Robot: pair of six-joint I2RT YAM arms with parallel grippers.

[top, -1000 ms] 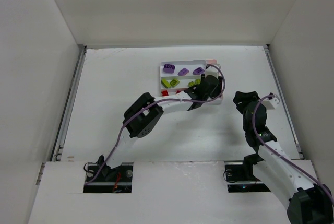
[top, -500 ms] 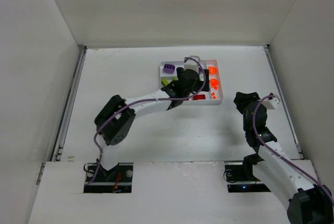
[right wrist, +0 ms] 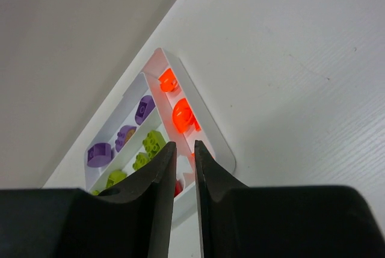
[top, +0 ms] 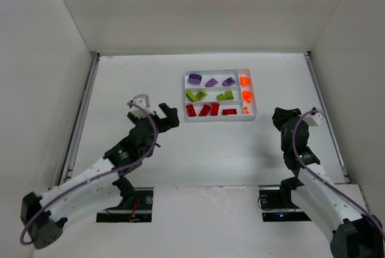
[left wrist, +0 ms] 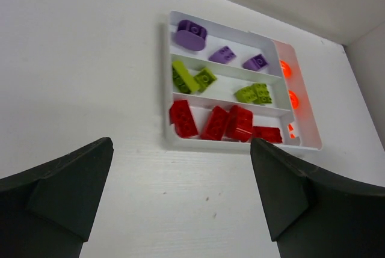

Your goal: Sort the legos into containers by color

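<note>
The legos (left wrist: 215,123) all lay in the white tray (left wrist: 168,89), sorted by colour, ahead of both grippers and touched by neither. The left gripper (left wrist: 180,145) hung over the table (left wrist: 72,77) with its fingers spread wide and nothing between them. The tray sat just beyond their tips. Nearest those fingers lay the red bricks (left wrist: 182,118) in one long slot, beyond them the lime pieces (left wrist: 183,76), and farthest the purple ones (left wrist: 191,34). The orange round pieces (left wrist: 287,68) sat in the narrow cross slot on the right. The right gripper (right wrist: 183,147) had its fingers drawn almost together, with only a thin slit between them, gripping nothing. The tray lay well beyond their tips.
</note>
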